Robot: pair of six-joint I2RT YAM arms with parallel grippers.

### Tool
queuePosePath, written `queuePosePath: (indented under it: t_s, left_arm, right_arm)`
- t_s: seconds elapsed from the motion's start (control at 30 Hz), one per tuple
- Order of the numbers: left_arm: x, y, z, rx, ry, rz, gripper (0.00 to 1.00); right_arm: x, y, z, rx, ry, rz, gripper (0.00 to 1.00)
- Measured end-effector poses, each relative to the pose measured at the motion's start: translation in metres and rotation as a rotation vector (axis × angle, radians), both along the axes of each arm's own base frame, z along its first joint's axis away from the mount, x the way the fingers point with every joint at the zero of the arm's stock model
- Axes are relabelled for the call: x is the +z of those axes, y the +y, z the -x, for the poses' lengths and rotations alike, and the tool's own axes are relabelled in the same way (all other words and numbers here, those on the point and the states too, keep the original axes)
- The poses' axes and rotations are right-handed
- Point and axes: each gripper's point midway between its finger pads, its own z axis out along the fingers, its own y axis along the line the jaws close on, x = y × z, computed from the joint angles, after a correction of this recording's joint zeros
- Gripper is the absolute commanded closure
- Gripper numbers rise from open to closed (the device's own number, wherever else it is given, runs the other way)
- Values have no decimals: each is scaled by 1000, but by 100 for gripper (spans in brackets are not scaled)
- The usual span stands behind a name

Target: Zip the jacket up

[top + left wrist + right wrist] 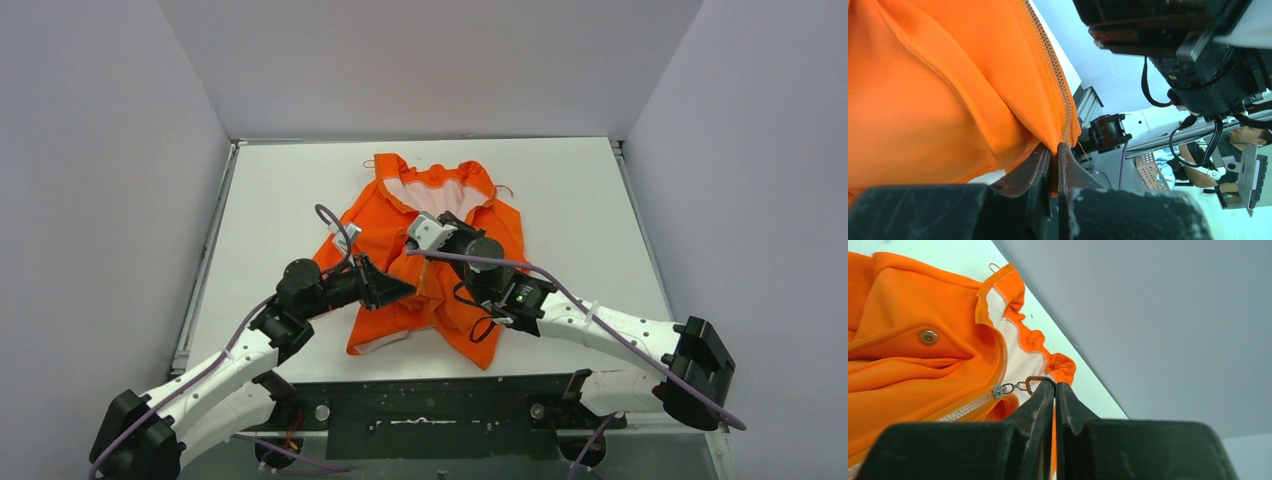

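Note:
The orange jacket [430,250] lies on the white table, collar and pale lining at the far end. My left gripper [408,290] is shut on the jacket's bottom hem beside the zipper; in the left wrist view the fingers [1040,167] pinch the orange fabric [948,90] under the zipper teeth [1055,75]. My right gripper [418,232] sits over the chest, near the collar. In the right wrist view it [1054,385] is shut on the metal zipper pull [1034,381], which is linked to the slider [998,390]. The zipper is closed below the slider.
Grey walls enclose the white table [290,190]. A metal rail runs along the table's left edge [205,270]. The arm bases and a dark mount plate [430,410] stand at the near edge. A snap button [928,336] shows on a pocket flap.

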Motion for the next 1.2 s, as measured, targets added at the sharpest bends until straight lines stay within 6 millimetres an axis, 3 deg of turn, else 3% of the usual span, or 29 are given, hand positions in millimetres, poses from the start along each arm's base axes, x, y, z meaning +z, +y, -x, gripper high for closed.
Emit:
queuePosePath:
  t_s: [0.27, 0.7, 0.97, 1.2]
  left_arm:
    - [-1, 3, 5, -5, 8, -7, 100]
    - [-27, 12, 7, 39, 82, -76, 100]
    - [-54, 21, 9, 84, 152, -115, 100]
    - [-61, 30, 7, 147, 188, -137, 100]
  right_arm:
    - [28, -33, -26, -141, -63, -15, 100]
    - [79, -96, -63, -346, -157, -13, 100]
    - [106, -148, -88, -458, -169, -26, 100]
    - [117, -202, -120, -574, -153, -47, 100]
